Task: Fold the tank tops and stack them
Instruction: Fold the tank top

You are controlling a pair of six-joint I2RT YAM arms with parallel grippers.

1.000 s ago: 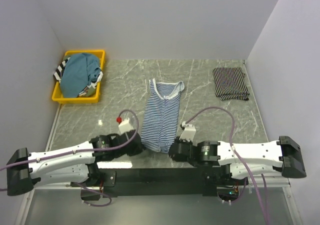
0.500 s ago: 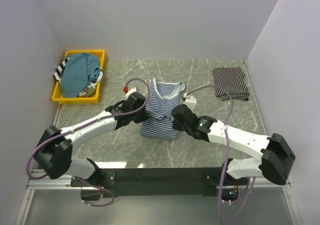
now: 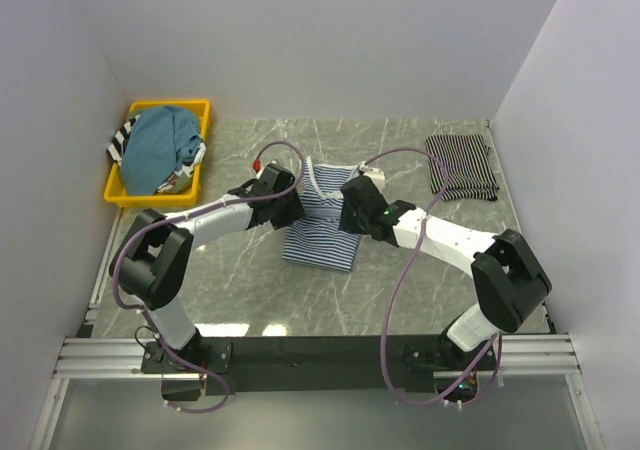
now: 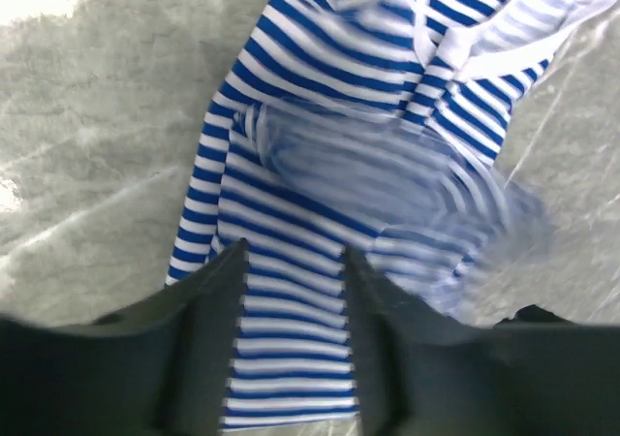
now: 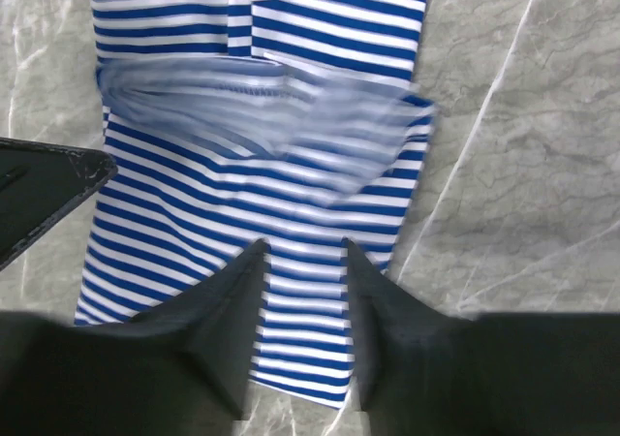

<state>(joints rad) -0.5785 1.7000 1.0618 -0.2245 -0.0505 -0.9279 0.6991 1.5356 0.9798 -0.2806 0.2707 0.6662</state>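
Tank top, bare table all around

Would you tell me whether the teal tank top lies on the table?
No, the teal tank top sits in the yellow bin at the far left, apart from the blue-and-white striped top on the table.
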